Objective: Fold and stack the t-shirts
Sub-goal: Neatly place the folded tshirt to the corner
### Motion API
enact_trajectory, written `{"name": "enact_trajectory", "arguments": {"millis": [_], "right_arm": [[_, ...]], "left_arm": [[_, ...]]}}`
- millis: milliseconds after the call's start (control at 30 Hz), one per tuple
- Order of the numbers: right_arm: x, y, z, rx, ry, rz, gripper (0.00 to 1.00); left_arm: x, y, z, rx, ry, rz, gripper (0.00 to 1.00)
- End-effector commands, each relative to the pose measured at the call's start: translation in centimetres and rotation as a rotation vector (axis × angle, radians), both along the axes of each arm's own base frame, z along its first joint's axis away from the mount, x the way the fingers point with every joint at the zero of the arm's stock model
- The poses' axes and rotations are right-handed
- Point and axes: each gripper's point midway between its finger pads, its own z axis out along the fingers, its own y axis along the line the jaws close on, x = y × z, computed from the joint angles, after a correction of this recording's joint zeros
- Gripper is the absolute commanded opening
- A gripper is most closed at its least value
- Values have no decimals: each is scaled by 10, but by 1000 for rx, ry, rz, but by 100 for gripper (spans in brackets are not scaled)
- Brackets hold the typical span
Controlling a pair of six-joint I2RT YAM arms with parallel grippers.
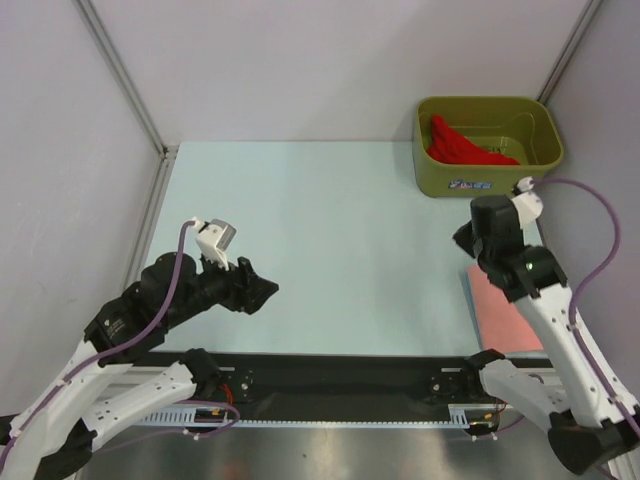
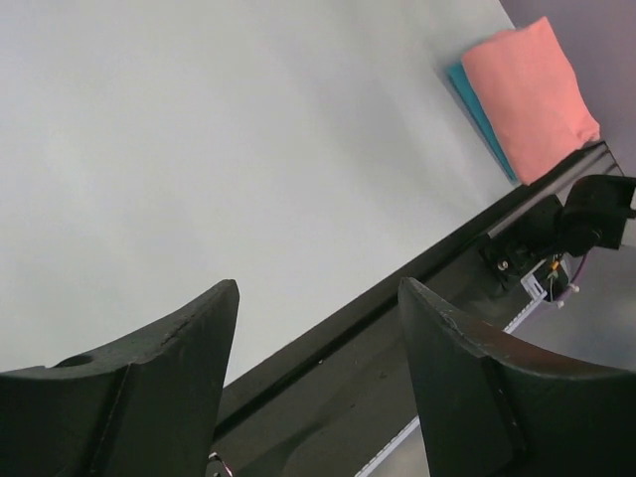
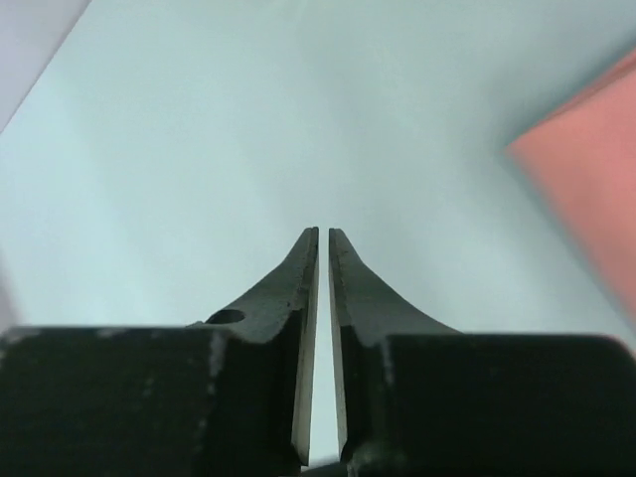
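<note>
Judging by how things lie, roughly two thirds of the job looks finished; the salmon-pink t-shirt (image 2: 527, 94) lies folded into a neat rectangle on top of the turquoise-blue t-shirt (image 2: 477, 111), of which only a narrow strip shows along one side; in the top view this stack sits at about 4 o'clock on the table (image 1: 330, 230), near the front edge and partly hidden under the right arm; the fold of the lower shirt cannot be checked, since most of it is covered

What is left is the bright red t-shirt (image 1: 460, 145); it lies crumpled and unfolded inside the olive-green tub (image 1: 480, 180) at about 1 o'clock, in the far right corner; it has to be taken out, spread on the bare middle of the table, folded and laid on the stack

Neither arm has anything in hand; the left gripper (image 2: 318, 298) hangs over the table at about 8 o'clock with its fingers spread wide and nothing between them; the right gripper (image 3: 323, 231) hovers between the tub and the stack at about 3 o'clock, its fingers almost together with only a thin slit of table showing through, gripping nothing; it stands the nearer of the two to the tub, so the reach for the red shirt probably falls to it
</note>
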Motion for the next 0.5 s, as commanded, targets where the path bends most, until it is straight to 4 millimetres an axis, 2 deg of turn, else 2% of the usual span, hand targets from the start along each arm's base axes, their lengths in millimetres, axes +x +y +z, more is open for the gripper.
{"name": "enact_trajectory", "arguments": {"millis": [0, 33, 67, 100, 133, 167, 200, 233, 267, 300, 367, 433, 467], "right_arm": [[-34, 87, -31, 240, 13, 309, 15], [-45, 104, -36, 290, 7, 377, 17], [-47, 116, -34, 340, -42, 411, 20], [-66, 126, -56, 380, -24, 454, 22], [-73, 128, -63, 414, -28, 451, 24], [-79, 130, -71, 435, -30, 458, 29], [-93, 132, -65, 477, -73, 498, 31], [-98, 127, -85, 490, -45, 459, 34], [-104, 125, -87, 511, -59, 457, 44], [-108, 121, -89, 533, -70, 442, 48], [-118, 113, -93, 592, -106, 423, 58], [-125, 108, -97, 635, -124, 414, 66], [-126, 107, -99, 643, -124, 413, 74]], "left_arm": [[11, 7, -8, -14, 34, 112, 72], [12, 7, -7, -33, 38, 126, 74], [12, 8, -1, -68, 19, 133, 74], [11, 8, -4, -86, 19, 138, 75], [10, 7, -2, -127, 21, 147, 75], [7, 11, 13, -212, -25, 157, 78], [7, 11, 3, -235, -15, 171, 83], [6, 11, 4, -292, -5, 186, 84], [0, 17, 19, -385, -54, 187, 85], [1, 16, 4, -398, -37, 200, 86], [-3, 20, 5, -505, -22, 222, 88], [-7, 24, -4, -605, 8, 247, 89], [-8, 24, -6, -639, 17, 247, 90]]}}
